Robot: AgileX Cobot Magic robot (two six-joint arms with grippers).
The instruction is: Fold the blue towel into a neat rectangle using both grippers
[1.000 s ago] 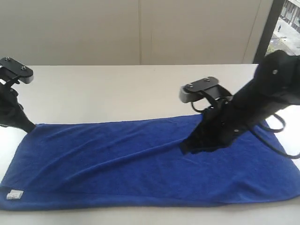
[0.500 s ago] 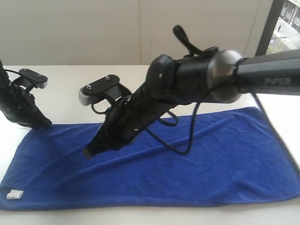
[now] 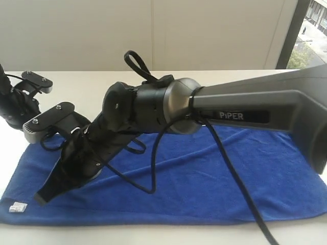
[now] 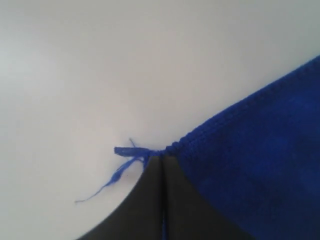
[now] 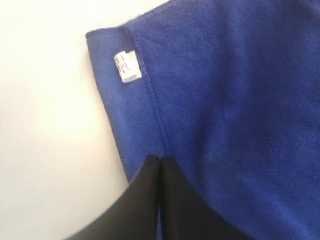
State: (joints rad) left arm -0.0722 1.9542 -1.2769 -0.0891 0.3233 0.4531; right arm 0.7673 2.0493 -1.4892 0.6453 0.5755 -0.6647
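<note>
The blue towel lies spread flat and lengthwise on the table, with its white tag at the near left corner. My right gripper reaches far across to the left. It is shut, with its tips low over the towel close to the left short edge and a little way from the tag. Nothing is gripped between the right gripper's jaws. My left arm stands at the far left corner, its tips hidden behind the right arm. My left gripper is shut on the towel's frayed corner.
The pale table runs back to a light wall. A window strip shows at the far right. The right arm's body and its hanging cable loops stretch over most of the towel's middle.
My right arm has swept from the towel's right side across to its left end, staying shut. The left gripper shifted slightly at the far corner. The towel lies much as before.
</note>
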